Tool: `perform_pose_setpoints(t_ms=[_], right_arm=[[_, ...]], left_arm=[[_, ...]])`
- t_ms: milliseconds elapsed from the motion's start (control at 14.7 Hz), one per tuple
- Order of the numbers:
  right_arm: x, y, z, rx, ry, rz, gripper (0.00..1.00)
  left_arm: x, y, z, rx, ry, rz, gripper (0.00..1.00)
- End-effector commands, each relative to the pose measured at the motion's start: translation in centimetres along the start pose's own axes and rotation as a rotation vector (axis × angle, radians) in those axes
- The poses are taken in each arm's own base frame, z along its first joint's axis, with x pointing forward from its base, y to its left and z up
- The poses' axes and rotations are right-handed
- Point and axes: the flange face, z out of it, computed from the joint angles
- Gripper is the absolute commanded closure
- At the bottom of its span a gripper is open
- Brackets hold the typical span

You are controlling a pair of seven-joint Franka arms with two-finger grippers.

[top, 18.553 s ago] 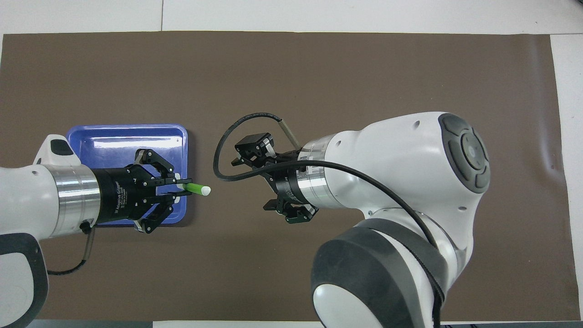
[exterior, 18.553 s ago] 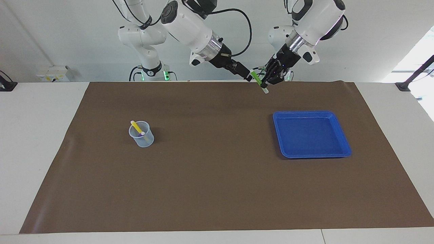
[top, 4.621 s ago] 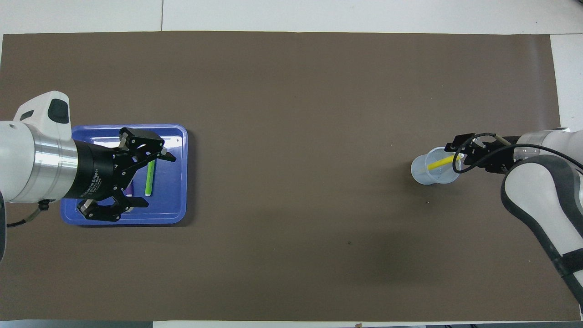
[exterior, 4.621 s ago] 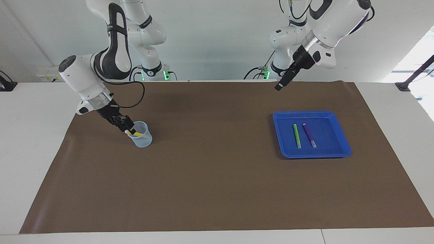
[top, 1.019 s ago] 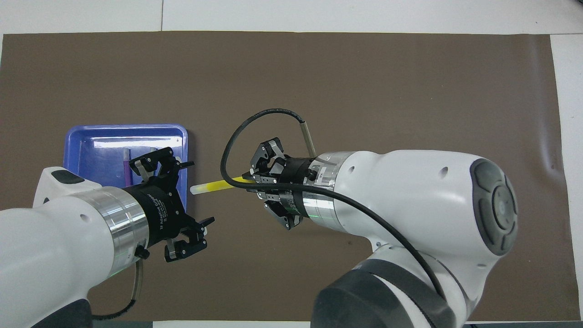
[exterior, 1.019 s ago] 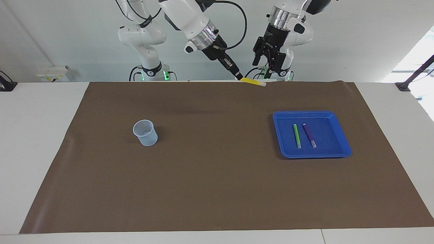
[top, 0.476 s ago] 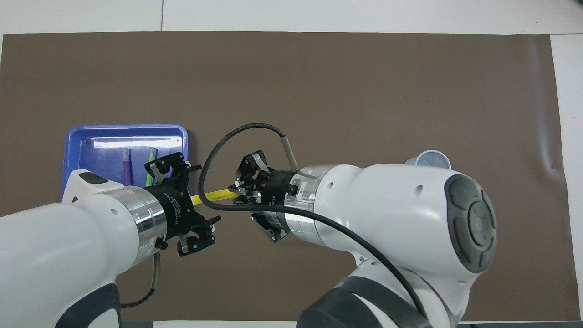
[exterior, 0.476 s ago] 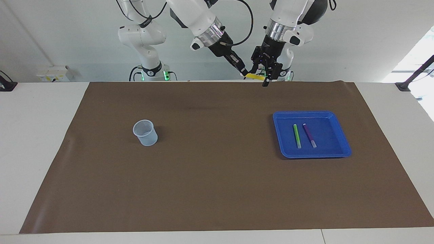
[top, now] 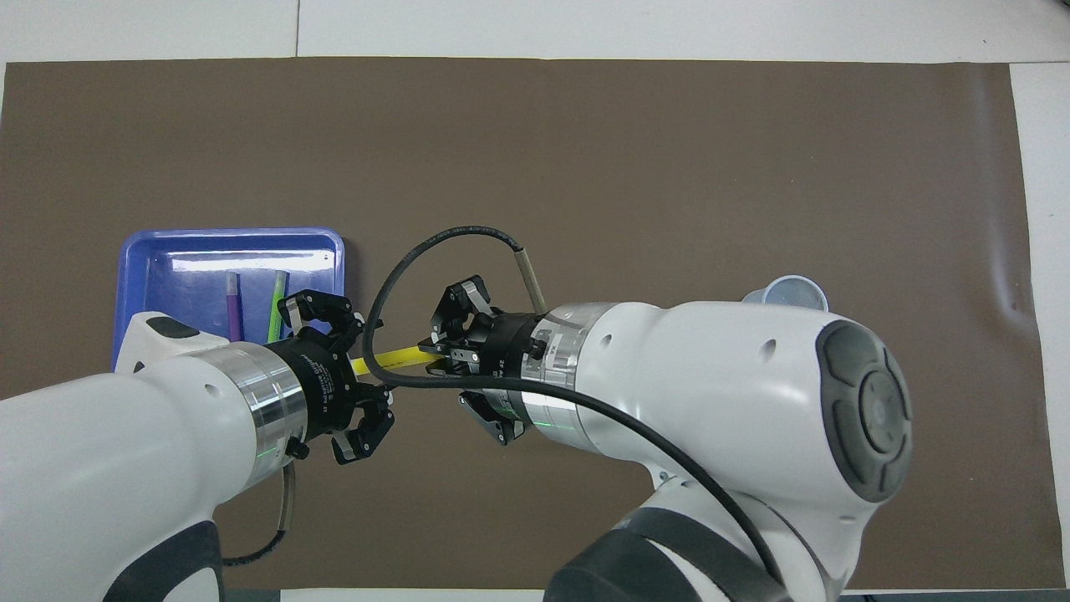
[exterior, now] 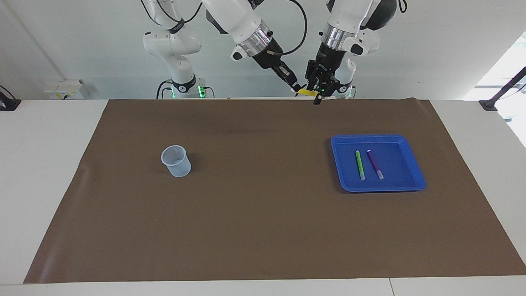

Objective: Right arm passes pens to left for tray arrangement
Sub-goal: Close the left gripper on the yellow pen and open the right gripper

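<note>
Brown mat under both arms; my right gripper point(exterior: 296, 88) is clamped on the yellow pen point(top: 399, 358), high over the mat's robot edge; left gripper point(exterior: 317, 95) has its fingers around the pen's other end; green pen point(exterior: 360, 164) and purple pen point(exterior: 374, 164) lie in the blue tray point(exterior: 404, 178); cup point(exterior: 176, 161) toward the right arm's end.

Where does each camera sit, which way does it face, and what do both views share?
Facing view: high across the table, looking at the robots; both arms, bases and the left pincer show.
Overhead view: high above the robots' end, looking steeply down; forearms and the right pincer show.
Shared: yellow pen between the pincers, tray, green pen, purple pen, cup.
</note>
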Motion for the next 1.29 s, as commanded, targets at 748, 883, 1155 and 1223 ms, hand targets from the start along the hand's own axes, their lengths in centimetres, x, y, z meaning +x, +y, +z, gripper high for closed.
perform_pose_setpoints(t_ms=[748,883,1155,1223], right_arm=[[-0.2,-0.4,-0.1,0.018,-0.006,0.000,1.00],[0.0,-0.4,0.0,0.015,-0.004,-0.002,0.15],[1.9,-0.6,-0.1,0.000,0.103,-0.098,0.00],[2.9,-0.5,0.0,-0.012,0.137,-0.145,0.00]], left_arm=[[-0.5,-0.4,-1.6,-0.010,-0.001,-0.001,1.00],[-0.4,-0.3,-1.6,-0.011,-0.001,-0.001,1.00],[-0.3,-0.1,-1.7,-0.016,0.000,0.000,1.00],[-0.2,0.0,-1.6,-0.018,-0.001,0.008,1.00]])
